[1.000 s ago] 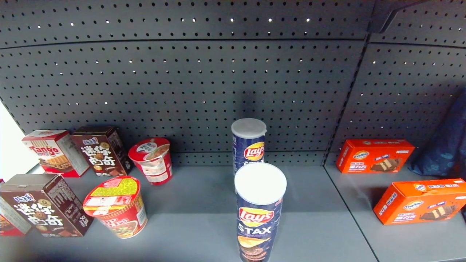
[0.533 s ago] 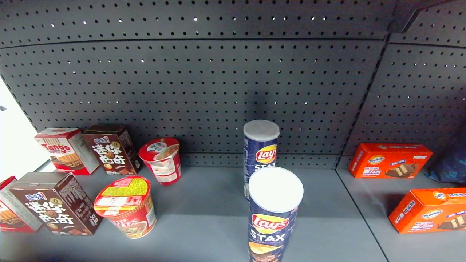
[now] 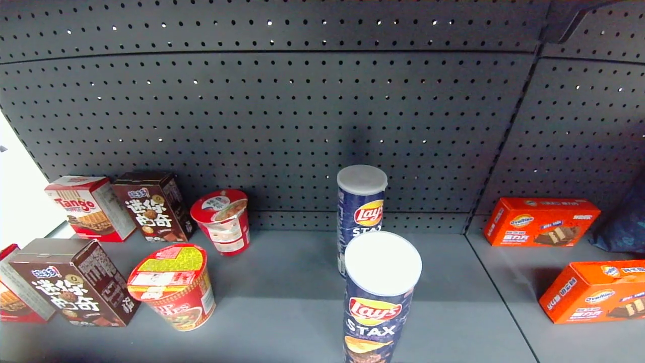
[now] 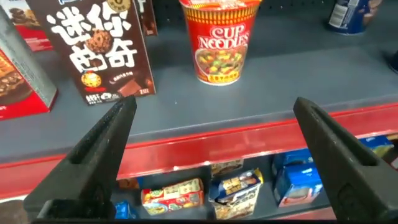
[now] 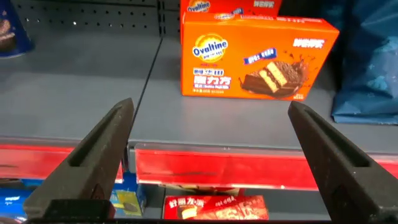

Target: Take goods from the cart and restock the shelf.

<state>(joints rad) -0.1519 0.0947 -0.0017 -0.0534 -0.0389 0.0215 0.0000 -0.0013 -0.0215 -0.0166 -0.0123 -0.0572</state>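
Facing a grey metal shelf (image 3: 282,312) backed by dark pegboard (image 3: 252,126), I hold both arms low before its red front rail (image 4: 249,140). My left jaws are spread wide with nothing between them, and my right jaws are spread just as wide and just as bare. Two tall blue chip cans stand upright mid-shelf, the front can (image 3: 379,312) just ahead of the rear can (image 3: 361,212), which stands near the pegboard. To my left a red noodle cup (image 3: 171,287) stands towards the front edge beside a brown biscuit box (image 3: 75,282). Behind them, along the pegboard, are a smaller red cup (image 3: 224,222), a second brown box (image 3: 153,206) and a red-and-white wafer box (image 3: 88,206). A dark upright (image 3: 504,151) and a seam divide the shelf. In the bay to my right lie the rear orange box (image 3: 541,222) and the front orange box (image 3: 592,292), with a blue bag (image 3: 622,227) at the far side. Below the rail, more packets (image 4: 174,194) sit on a lower level.
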